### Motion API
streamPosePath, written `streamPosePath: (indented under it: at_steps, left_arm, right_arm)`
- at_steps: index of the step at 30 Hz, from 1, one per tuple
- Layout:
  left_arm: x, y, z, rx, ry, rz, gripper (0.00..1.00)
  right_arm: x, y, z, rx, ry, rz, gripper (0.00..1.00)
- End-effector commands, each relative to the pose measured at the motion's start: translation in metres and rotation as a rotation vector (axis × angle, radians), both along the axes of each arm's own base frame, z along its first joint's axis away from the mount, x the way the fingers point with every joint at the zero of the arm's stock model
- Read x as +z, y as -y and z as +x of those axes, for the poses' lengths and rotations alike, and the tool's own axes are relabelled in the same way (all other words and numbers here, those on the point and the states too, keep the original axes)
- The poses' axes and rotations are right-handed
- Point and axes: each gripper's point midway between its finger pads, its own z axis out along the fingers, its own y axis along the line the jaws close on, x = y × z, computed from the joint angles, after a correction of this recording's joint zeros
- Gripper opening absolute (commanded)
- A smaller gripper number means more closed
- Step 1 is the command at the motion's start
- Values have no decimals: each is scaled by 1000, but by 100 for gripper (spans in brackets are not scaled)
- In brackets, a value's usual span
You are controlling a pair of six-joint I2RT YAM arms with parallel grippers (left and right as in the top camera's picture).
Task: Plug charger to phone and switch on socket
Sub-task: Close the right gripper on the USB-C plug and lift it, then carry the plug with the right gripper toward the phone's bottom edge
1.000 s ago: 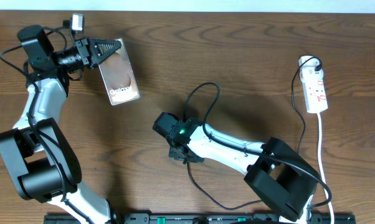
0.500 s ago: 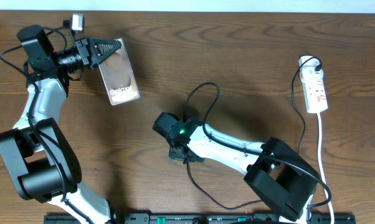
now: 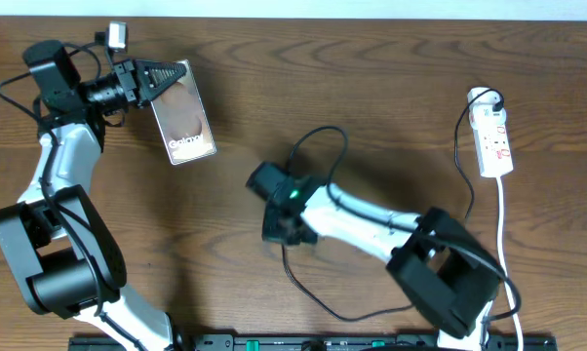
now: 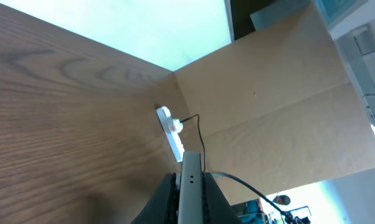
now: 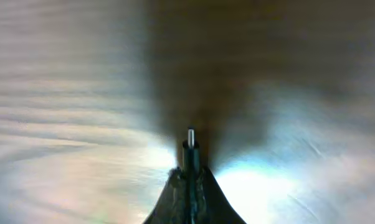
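My left gripper (image 3: 167,73) is shut on the top edge of the bronze phone (image 3: 183,115), which hangs tilted above the table at the upper left. In the left wrist view the phone's thin grey edge (image 4: 190,180) stands between the fingers (image 4: 189,199). My right gripper (image 3: 282,229) near the table's middle is shut on the charger's connector tip (image 5: 190,146), which points out past the fingers (image 5: 190,180) over the wood. The thin black charger cable (image 3: 318,136) loops behind it. The white socket strip (image 3: 494,141) lies at the far right, and it also shows in the left wrist view (image 4: 174,134).
A white cord (image 3: 503,234) runs from the socket strip down the right side. A black plug (image 3: 492,97) sits at the strip's top end. A brown cardboard wall (image 4: 281,112) stands beyond the table in the left wrist view.
My right gripper has shifted and turned with the charger tip, and its image is blurred by motion. The left gripper and phone moved slightly left.
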Motion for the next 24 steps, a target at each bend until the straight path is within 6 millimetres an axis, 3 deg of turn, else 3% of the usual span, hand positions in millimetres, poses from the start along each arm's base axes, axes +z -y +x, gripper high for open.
streamPosePath:
  at_steps: [1,5,8,15,21,24]
  left_arm:
    - [6,-9,-5,-2,18,-6,7]
    - [6,-15,-5,11,17,-6,7]
    - [6,-16,-5,12,17,-6,7]
    - [6,-16,-5,11,17,-6,8]
    - [6,-14,-5,8,17,-6,8]
    - [6,-9,-5,-4,17,-6,7]
  right_arm:
    - [28,-20,5,196,-126,350,1]
    - [68,-16,34,322,-84,685,1]
    - [86,2,60,377,19,823,1]
    - [84,51,116,393,267,835,1]
    - [75,49,128,404,298,928,1]
    - [73,39,125,412,256,1069,1]
